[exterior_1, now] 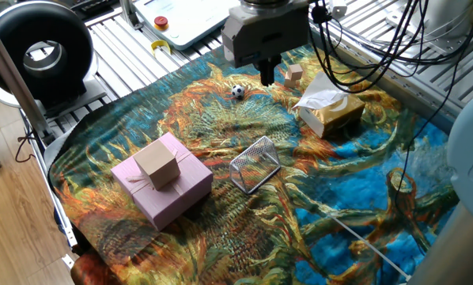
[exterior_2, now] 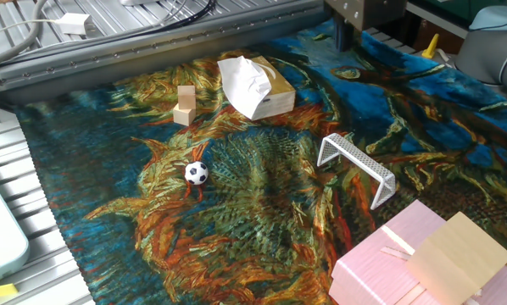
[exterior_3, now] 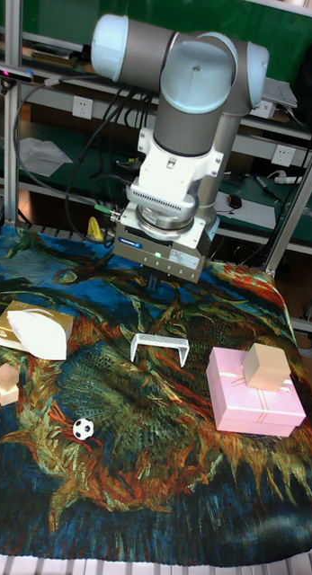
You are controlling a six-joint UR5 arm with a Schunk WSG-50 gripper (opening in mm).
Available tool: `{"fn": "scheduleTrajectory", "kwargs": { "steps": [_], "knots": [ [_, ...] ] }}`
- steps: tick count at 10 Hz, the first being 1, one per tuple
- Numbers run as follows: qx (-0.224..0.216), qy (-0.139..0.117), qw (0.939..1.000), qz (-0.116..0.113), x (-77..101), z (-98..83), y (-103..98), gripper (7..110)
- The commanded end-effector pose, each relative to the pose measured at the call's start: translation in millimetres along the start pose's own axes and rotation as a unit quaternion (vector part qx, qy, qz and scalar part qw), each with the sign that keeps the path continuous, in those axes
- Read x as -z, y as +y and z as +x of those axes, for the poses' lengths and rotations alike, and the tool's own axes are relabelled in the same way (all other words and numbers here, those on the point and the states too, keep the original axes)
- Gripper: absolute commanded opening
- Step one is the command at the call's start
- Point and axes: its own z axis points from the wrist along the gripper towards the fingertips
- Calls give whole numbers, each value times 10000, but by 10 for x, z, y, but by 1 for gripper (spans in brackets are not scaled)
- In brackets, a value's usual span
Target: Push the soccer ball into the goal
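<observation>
The soccer ball (exterior_1: 237, 91) (exterior_2: 197, 173) (exterior_3: 82, 429), tiny, white with black patches, rests on the painted cloth. The goal (exterior_1: 255, 165) (exterior_2: 355, 165) (exterior_3: 159, 346), a silver wire-mesh wedge, stands near the cloth's middle, well apart from the ball. My gripper (exterior_1: 266, 75) (exterior_2: 342, 37) (exterior_3: 156, 283) hangs raised above the cloth with its fingers pressed together and nothing in them. In one fixed view its tip shows just right of the ball. In the tall fixed view it hovers behind the goal.
A pink gift box (exterior_1: 169, 194) carries a small cardboard box (exterior_1: 157, 162). A tissue box (exterior_1: 331, 112) and tan wooden cubes (exterior_1: 293, 75) (exterior_2: 184, 106) sit near the ball's end. A black ring-shaped device (exterior_1: 40, 51) and cables (exterior_1: 379, 39) lie off the cloth.
</observation>
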Motion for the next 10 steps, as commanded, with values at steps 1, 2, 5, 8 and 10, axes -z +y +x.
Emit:
{"fn": "scheduleTrajectory", "kwargs": {
  "steps": [1, 2, 5, 8, 10],
  "knots": [
    [-521, 103, 9986, 20, 21, 45, 12, 7],
    [-370, 38, 9992, 113, 30, 13, -28, 7],
    [-219, -44, 9997, 100, 36, -27, -17, 7],
    [56, 200, 9997, -98, 73, 105, 75, 7],
    [-20, -1, 9999, -99, 40, 5, 66, 7]
  ]
}}
